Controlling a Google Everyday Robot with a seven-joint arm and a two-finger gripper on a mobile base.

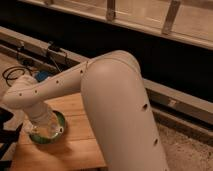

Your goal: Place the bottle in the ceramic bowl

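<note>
The green ceramic bowl (56, 131) sits on the left part of a wooden table (75, 145); only its right and lower rim show. My white arm reaches down from the right and its wrist covers the middle of the bowl. My gripper (41, 131) is at the end of the wrist, right over the bowl, mostly hidden by the arm. A pale, whitish shape at the gripper inside the bowl may be the bottle, but I cannot make it out as a bottle.
A dark object (6, 125) stands at the table's left edge. Black cables (17, 72) and a blue item (42, 76) lie on the floor behind the table. A long dark wall with a ledge (165, 97) runs behind.
</note>
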